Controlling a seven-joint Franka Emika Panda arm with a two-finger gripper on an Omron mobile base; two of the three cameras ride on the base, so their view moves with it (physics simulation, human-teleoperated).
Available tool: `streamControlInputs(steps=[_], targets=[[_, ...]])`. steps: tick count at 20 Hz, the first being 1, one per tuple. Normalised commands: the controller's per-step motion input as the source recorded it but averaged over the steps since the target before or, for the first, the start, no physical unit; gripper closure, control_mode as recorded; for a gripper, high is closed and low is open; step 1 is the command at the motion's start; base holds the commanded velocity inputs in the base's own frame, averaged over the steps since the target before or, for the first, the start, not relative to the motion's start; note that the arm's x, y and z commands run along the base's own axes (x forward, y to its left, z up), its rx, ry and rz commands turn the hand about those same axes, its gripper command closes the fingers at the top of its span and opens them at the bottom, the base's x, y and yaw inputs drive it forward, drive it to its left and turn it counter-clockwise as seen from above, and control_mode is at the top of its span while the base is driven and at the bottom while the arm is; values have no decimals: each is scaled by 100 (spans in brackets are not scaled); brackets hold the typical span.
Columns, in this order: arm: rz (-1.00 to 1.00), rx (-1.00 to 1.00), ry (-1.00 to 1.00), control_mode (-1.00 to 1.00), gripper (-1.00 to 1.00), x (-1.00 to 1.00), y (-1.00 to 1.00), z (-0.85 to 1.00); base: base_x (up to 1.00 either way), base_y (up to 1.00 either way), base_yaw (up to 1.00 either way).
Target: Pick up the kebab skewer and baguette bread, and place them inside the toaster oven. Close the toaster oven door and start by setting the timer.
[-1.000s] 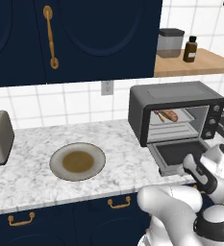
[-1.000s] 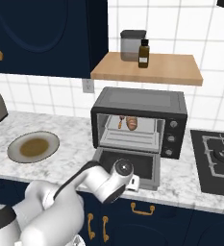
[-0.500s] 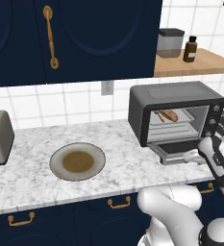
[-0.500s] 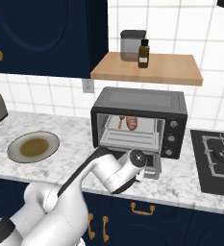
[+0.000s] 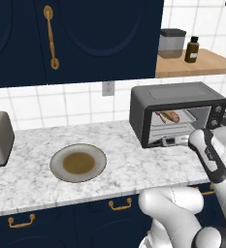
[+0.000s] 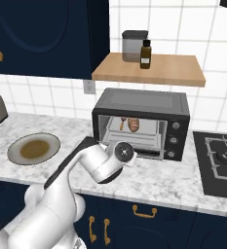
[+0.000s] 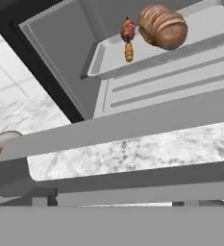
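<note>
The tool [image 5: 176, 141] sits low at the front of the toaster oven [image 5: 177, 94], right of centre in the left base view, against the outer edge of the toaster oven door [image 7: 132, 153]. We cannot tell whether its jaws are spread or closing on anything; the fingers are not clearly visible.

In the hand view the door runs across the middle of the frame, part-way between flat and shut. The marble surface [image 5: 129, 160] shows between its edge and its handle. Above it, at upper centre, the kebab skewer [image 7: 128, 41] lies on the oven tray [image 7: 132, 62]. The baguette bread [image 7: 162, 26] is just to its right, close beside it. Both are already inside the oven, so we judge that the loading is done and the door is the step in hand.

The main risk we see is the door slipping. If the tool loses the door's edge as the door swings up, the door would drop back open. A push that is off-centre or too hard could shove the whole oven back along the surface. Both foods look clear of the door's path. The knobs [image 6: 173, 140], in the right base view, still have to be reached afterwards. They are small and stacked close together, so we could easily turn the wrong one instead of the timer.
</note>
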Motion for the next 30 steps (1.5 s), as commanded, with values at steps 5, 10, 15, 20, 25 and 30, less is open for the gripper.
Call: streamControlInputs(steps=[5, 10, 15, 20, 25, 30], targets=[[-3, 0, -5, -100, -100, 51, 24, 24, 0, 0, 0], [0, 0, 0, -100, -100, 40, 1, 10, 0, 0, 0], [0, 1, 0, -100, -100, 49, 1, 2, 0, 0, 0], [0, 3, 0, -100, -100, 46, 10, 0, 0, 0, 0], [0, 3, 0, -100, -100, 42, 12, 0, 0, 0, 0], [0, 3, 0, -100, -100, 45, 15, 0, 0, 0, 0]])
